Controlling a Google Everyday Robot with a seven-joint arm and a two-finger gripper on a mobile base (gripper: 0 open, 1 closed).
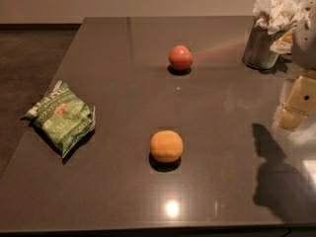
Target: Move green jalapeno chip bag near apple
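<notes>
Green jalapeno chip bag lies flat near the left edge of the table, well apart from the apple at far centre. A paler orange fruit sits in the near middle. My gripper hangs at the right edge, far from the bag — how far open, I cannot tell; I see nothing in it. Bag judged light, soft, crinkly, with slick film and fragile contents — I would pinch the puffed middle or a crimped end, gently.
</notes>
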